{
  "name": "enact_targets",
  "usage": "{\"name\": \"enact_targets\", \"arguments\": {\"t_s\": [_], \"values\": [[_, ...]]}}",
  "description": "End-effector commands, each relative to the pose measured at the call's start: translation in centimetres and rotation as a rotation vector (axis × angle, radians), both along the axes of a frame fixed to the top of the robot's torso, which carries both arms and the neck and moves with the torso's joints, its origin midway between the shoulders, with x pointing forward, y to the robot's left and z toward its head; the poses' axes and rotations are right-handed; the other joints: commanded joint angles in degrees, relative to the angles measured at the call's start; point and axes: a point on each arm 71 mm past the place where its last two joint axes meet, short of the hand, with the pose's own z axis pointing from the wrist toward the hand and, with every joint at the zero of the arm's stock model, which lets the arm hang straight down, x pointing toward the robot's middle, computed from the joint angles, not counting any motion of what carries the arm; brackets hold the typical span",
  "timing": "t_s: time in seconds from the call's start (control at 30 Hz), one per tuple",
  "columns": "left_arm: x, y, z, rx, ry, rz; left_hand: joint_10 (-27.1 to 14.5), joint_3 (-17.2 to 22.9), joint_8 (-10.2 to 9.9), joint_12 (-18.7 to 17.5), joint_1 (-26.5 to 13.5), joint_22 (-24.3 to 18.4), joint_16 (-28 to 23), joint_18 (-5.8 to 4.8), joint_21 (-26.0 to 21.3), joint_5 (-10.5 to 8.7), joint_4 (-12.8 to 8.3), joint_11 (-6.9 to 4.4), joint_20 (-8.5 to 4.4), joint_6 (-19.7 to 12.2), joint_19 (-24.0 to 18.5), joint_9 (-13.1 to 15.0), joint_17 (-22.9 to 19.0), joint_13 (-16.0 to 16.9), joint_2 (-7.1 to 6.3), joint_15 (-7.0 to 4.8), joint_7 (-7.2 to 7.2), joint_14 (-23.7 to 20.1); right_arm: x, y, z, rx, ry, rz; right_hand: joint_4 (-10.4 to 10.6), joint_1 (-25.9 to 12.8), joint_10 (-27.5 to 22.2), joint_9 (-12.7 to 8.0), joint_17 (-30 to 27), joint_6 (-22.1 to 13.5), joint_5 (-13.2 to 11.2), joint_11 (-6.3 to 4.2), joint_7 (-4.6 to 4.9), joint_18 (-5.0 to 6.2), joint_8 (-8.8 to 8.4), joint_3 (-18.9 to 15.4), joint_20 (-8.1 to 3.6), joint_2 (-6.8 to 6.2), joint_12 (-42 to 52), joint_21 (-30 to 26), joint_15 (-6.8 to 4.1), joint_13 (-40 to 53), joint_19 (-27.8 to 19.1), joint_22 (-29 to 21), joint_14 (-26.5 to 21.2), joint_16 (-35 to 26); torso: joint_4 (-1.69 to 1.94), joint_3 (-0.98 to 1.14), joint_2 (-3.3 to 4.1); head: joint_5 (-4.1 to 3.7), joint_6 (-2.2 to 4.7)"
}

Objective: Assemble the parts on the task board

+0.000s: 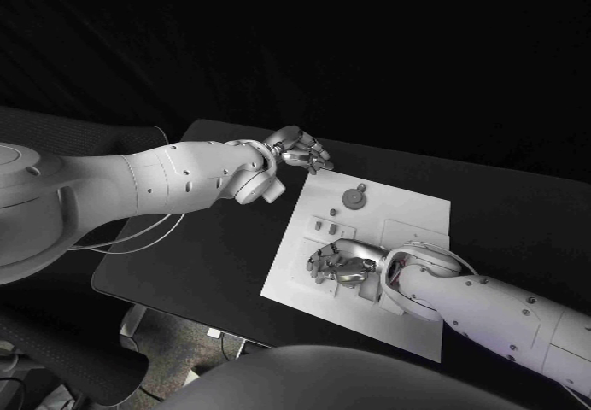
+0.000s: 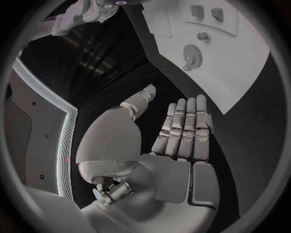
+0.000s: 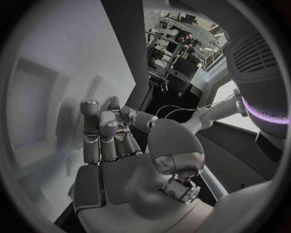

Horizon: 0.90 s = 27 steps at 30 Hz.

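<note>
The white task board (image 1: pixel 406 222) lies in the middle of the black table. A round grey part (image 1: pixel 354 199) and a few small grey parts (image 1: pixel 325 226) sit on its far left area; the left wrist view shows the same round part (image 2: pixel 192 53) and small parts (image 2: pixel 206 13). My left hand (image 1: pixel 300 149) hovers just past the board's far left corner, fingers straight (image 2: pixel 185 128) and holding nothing. My right hand (image 1: pixel 339 263) hovers above the board's near left area with fingers part open. Whatever lies under those fingers is hidden.
Bare black table (image 1: pixel 209 248) stretches left of the board under my left arm. The table's near left edge (image 1: pixel 172 314) drops off to the floor. The board's right half is flat with shallow recesses (image 1: pixel 412 232).
</note>
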Motion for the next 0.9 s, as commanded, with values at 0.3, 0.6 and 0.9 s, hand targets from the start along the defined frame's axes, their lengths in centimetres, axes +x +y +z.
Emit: {"name": "enact_targets", "arguments": {"t_s": [0.3,0.6,0.9], "values": [[0.00,-0.13,0.10,-0.003,-0.002,-0.010,0.3,0.1,0.3,-0.4,0.2,0.1,-0.2,0.44,-0.3,-0.12,0.1,0.02,-0.02,-0.2,-0.2,-0.1,0.1,-0.1,0.25,0.15,0.38,0.0,-0.30,-0.41,-0.80,-0.056,0.015,0.018,-0.7,0.2,-11.3,-0.6,-0.2,-0.9,0.1,7.74,-0.31,7.54,-0.56,-0.1,0.17,-0.62,-0.4,-0.6,0.67,-0.3,0.0,0.0,-0.1,0.5,0.00,-0.01,0.00,-0.05,0.00],[-0.01,-0.10,0.09,-0.003,-0.001,-0.010,0.3,0.1,0.3,-0.4,0.2,0.1,-0.2,0.44,-0.3,-0.12,0.1,0.03,-0.01,-0.2,-0.3,-0.1,0.1,-0.1,0.26,0.16,0.38,0.0,-0.31,-0.46,-0.83,-0.058,0.018,0.020,-1.1,0.5,-11.2,-0.9,-0.4,-1.4,0.2,7.94,-0.81,7.54,-0.75,-0.2,0.30,-0.78,-0.4,-0.7,0.86,-0.4,0.0,0.0,-0.3,0.7,-0.01,0.02,0.02,-0.09,0.00],[0.00,-0.05,0.08,-0.002,0.001,-0.009,0.3,0.1,0.3,-0.4,0.2,0.1,-0.2,0.44,-0.3,-0.12,0.1,0.03,-0.01,-0.2,-0.3,-0.1,0.1,-0.1,0.29,0.16,0.38,0.0,-0.32,-0.53,-0.84,-0.060,0.020,0.021,-1.4,0.9,-10.9,-1.6,-0.6,-2.9,0.1,8.16,-1.46,7.54,-1.35,-0.4,0.48,-0.92,-0.3,-1.0,1.08,-0.4,0.0,0.0,-0.5,1.0,0.01,0.01,0.02,-0.11,0.00]]}}
